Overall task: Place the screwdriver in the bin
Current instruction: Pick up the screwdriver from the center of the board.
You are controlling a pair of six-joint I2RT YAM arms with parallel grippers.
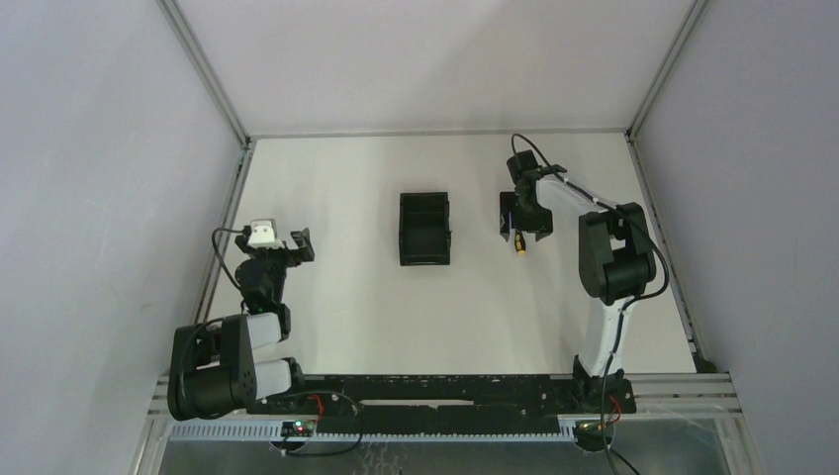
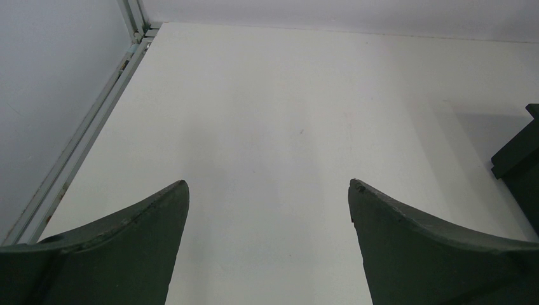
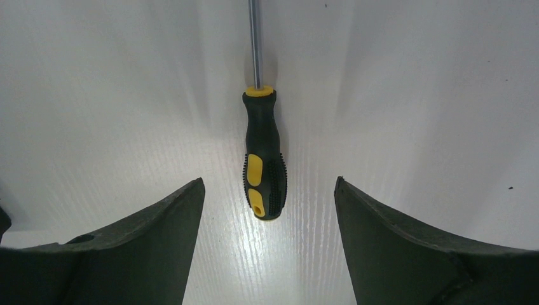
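Observation:
The screwdriver (image 3: 264, 159) lies flat on the white table, black-and-yellow handle toward the camera, silver shaft running off the top edge. In the top view only its yellow handle end (image 1: 519, 249) shows under my right gripper (image 1: 524, 223). My right gripper (image 3: 267, 187) is open, its jaws wide either side of the handle end, not touching it. The black bin (image 1: 425, 230) stands open-topped at mid-table, left of the screwdriver. My left gripper (image 1: 299, 245) is open and empty at the left; in the left wrist view (image 2: 268, 185) it hovers over bare table.
A metal frame rail (image 2: 89, 130) runs along the table's left edge. White walls close in the back and sides. A dark corner of the bin (image 2: 521, 159) shows at the right edge of the left wrist view.

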